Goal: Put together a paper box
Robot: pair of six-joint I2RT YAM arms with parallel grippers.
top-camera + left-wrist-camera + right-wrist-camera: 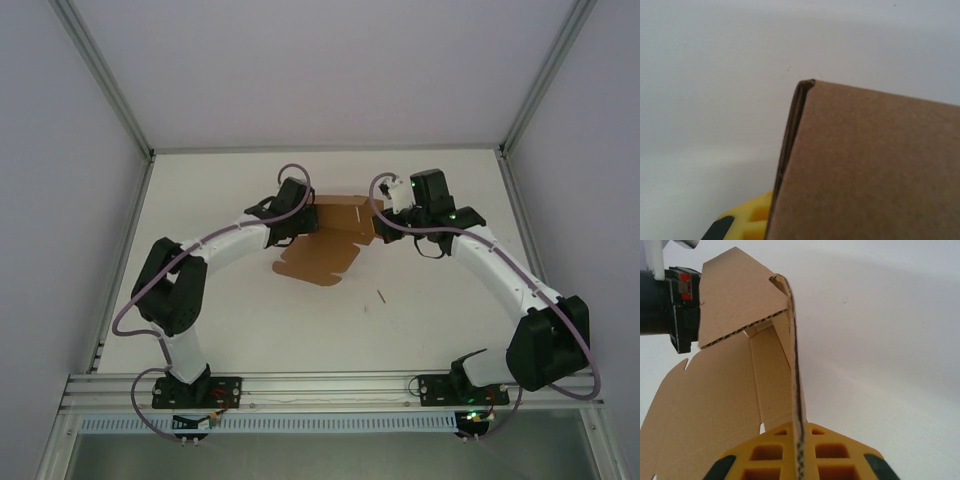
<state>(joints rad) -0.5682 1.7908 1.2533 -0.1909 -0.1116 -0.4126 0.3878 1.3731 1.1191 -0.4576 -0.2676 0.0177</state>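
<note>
The right end effector (799, 447) pinches an upright wall of the paper box (715, 405). The wall's corrugated edge runs straight up between the yellow fingers (765, 457), which are pressed against either face. Just left of those fingers, the rest of the brown sheet is partly folded and held up off the white tabletop (890, 340). Beyond the tips, a flap folds up and over to meet the pinched wall at a corner. At that flap's far-left end, the dark body of the left end effector (687, 315) touches the cardboard. In the left wrist view, a folded panel stands right in front of that end effector and hides all but part of one yellow finger (752, 215), though the end effector is clamped on the cardboard. From above, the box sits between the two, one at each side edge.
</note>
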